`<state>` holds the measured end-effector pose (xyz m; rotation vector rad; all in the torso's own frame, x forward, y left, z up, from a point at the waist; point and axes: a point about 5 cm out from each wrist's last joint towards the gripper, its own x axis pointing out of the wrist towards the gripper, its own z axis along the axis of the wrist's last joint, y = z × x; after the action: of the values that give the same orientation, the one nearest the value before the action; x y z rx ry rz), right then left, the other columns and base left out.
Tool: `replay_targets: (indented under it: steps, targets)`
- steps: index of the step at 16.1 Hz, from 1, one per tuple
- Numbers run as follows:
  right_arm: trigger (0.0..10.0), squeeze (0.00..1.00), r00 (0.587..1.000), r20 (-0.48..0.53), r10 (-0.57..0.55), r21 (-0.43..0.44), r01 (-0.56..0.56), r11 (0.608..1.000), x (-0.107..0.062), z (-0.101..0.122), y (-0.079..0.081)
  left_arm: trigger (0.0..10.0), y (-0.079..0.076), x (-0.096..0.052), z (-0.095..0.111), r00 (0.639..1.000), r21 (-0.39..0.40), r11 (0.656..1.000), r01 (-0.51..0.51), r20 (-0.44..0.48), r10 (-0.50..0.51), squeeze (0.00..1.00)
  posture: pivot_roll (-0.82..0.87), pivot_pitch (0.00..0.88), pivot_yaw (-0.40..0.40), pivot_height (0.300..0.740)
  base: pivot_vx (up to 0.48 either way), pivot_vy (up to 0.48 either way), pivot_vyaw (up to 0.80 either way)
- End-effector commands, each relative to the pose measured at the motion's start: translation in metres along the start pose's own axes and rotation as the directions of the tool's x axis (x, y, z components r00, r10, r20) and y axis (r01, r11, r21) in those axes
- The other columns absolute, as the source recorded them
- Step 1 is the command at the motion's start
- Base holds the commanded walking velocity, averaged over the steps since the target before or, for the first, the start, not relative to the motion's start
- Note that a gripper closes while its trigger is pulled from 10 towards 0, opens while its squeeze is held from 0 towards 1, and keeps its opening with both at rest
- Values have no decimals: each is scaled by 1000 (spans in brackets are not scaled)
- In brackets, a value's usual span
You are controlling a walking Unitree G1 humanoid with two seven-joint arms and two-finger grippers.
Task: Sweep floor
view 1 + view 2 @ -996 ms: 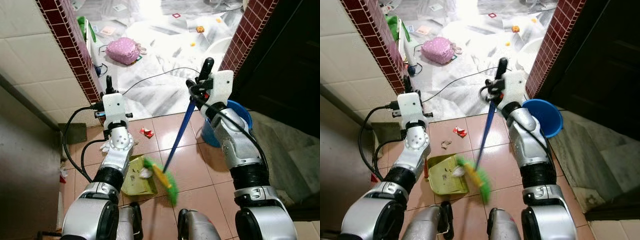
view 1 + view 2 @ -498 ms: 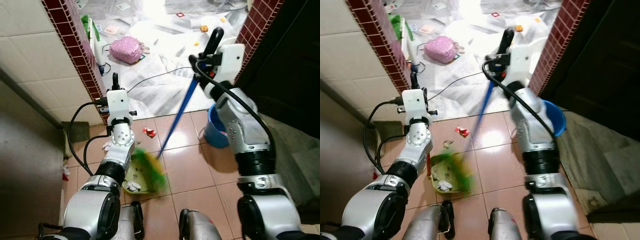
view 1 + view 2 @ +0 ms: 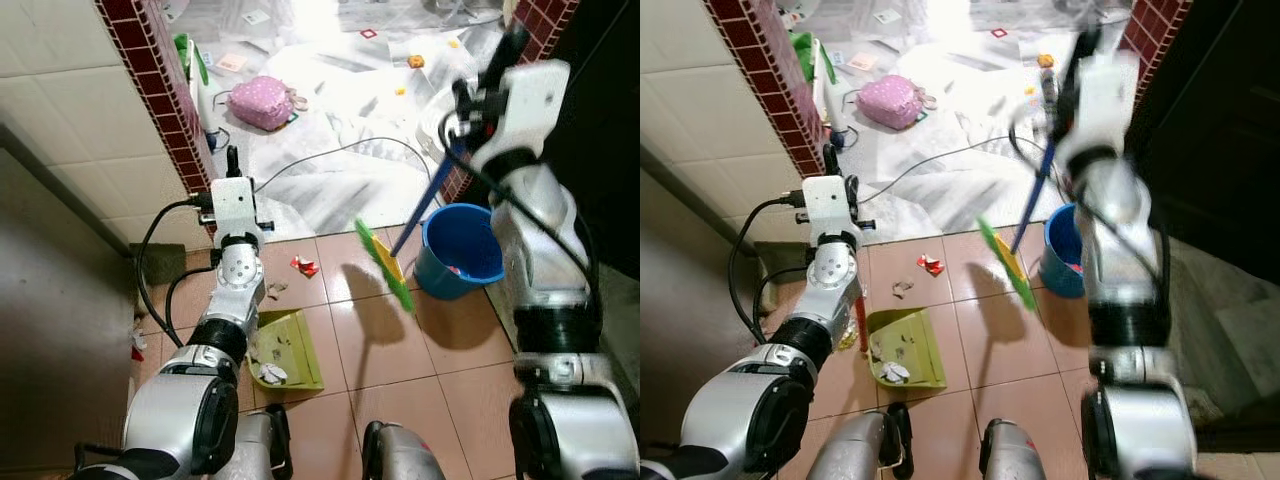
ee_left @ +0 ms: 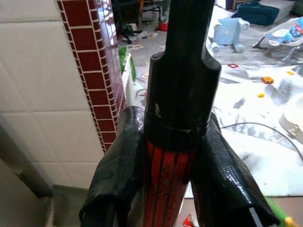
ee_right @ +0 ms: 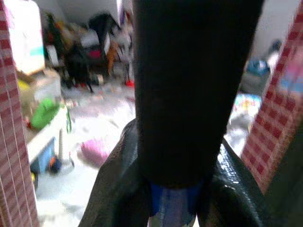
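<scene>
A green dustpan (image 3: 287,346) lies on the brown tiles with white litter (image 3: 270,373) in it. Its red-and-black handle (image 4: 173,156) rises to my left gripper (image 3: 232,162), which is shut on it. My right gripper (image 3: 492,72) is raised high at the right, shut on the broom's blue-and-black handle (image 5: 173,137). The green broom head (image 3: 383,265) hangs tilted above the floor, beside a blue bucket (image 3: 462,250). A red scrap (image 3: 303,266) and a paper scrap (image 3: 275,289) lie on the tiles beyond the dustpan.
A red brick pillar (image 3: 165,100) and a tiled wall stand at the left, another brick edge at the right. Beyond lies white sheeting with a pink bag (image 3: 262,103), a black cable (image 3: 330,150) and small litter. A dark doorway is right of the bucket.
The broom head has swung off the dustpan, up and to the right toward the blue bucket, as my right arm rose. The left gripper still holds the dustpan in place.
</scene>
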<state>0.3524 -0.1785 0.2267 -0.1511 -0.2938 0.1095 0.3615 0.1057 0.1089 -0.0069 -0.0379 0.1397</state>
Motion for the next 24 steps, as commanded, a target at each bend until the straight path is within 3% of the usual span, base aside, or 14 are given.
replay_targets:
  steps: [1, 5, 7, 9, 11, 15, 24]
  targets:
    - [10000, 0, 1000, -16, -25, -11, 25, 1000, -9, -9, 5, 10000, -12, -13, -24, 988, -99, 994, 55, -135, -68, 0, -130, 118, 17, 740, 0, 0, 0]
    - [10000, 0, 989, -102, -105, -60, 100, 993, -36, -44, 20, 10000, 3, -9, 3, 994, -140, 984, 110, 29, -107, 0, -102, 97, 30, 740, 0, 0, 0]
    - [10000, 0, 982, -139, -127, -75, 118, 990, -45, -53, 25, 10000, 10, -9, 6, 994, -140, 984, 106, 43, -101, 0, -82, 86, 31, 740, 0, 0, 0]
    - [10000, 0, 967, -202, -155, -65, 145, 987, -58, -69, 33, 10000, 31, -10, 23, 992, -140, 985, 98, 98, -84, 0, -75, 76, 49, 740, 0, 0, 0]
    - [10000, 0, 965, -188, -183, -89, 168, 982, -53, -68, 28, 10000, 39, -13, 36, 988, -142, 984, 107, 129, -89, 0, -70, 83, 60, 740, 0, 0, -800]
    - [10000, 0, 948, -187, -259, -140, 235, 962, -52, -69, 11, 10000, 44, -21, 44, 985, -121, 984, 129, 133, -113, 0, -69, 82, 64, 740, 0, 0, -800]
    - [10000, 0, 942, -195, -273, -155, 246, 957, -58, -71, 6, 10000, 44, -30, 48, 988, -130, 982, 135, 98, -122, 0, -78, 91, 58, 740, 0, -204, 0]
